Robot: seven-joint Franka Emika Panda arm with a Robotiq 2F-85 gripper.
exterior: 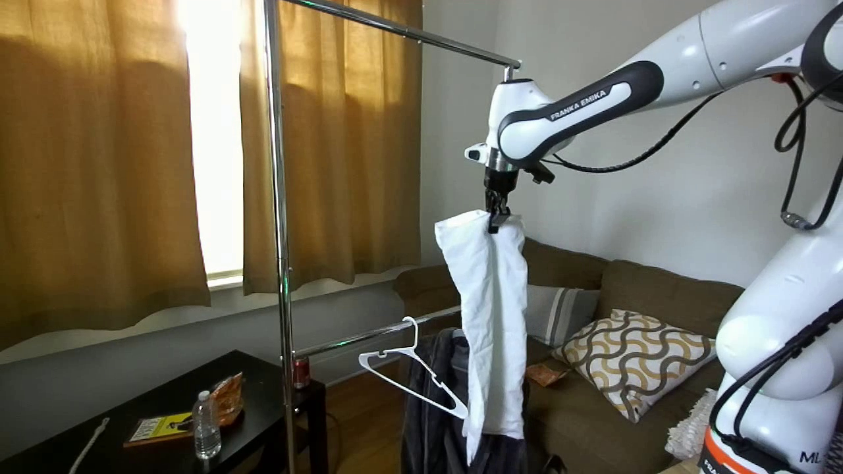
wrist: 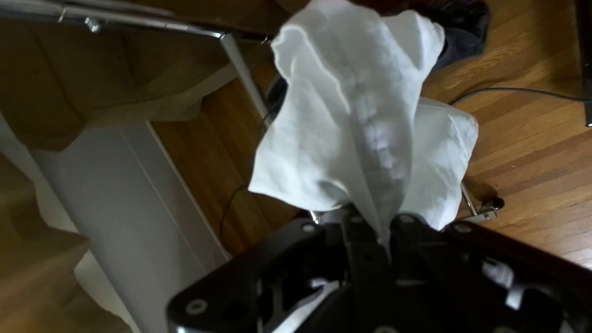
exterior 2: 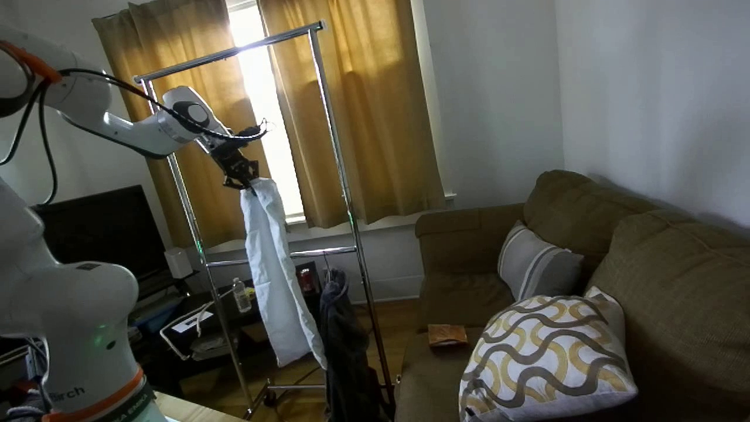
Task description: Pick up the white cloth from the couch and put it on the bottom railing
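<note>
My gripper [exterior: 498, 222] is shut on the top of the white cloth [exterior: 497, 329] and holds it up in the air. The gripper [exterior 2: 249, 183] and the cloth [exterior 2: 272, 281] also show in an exterior view. In the wrist view, the fingers [wrist: 381, 226] pinch the cloth [wrist: 333, 115] between them. The cloth hangs limp, its top above the bottom railing [exterior: 369, 340] and its lower end below it. In both exterior views it covers part of the railing [exterior 2: 328, 252]; I cannot tell whether they touch. The brown couch [exterior: 665, 289] stands behind.
A white hanger [exterior: 411, 352] and a dark grey garment [exterior 2: 345, 340] hang from the railing beside the cloth. Rack uprights [exterior 2: 337, 146] and a top crossbar [exterior: 395, 27] frame the space. A black table [exterior: 250, 368] bears a bottle [exterior: 206, 424] and a red can [exterior: 301, 372].
</note>
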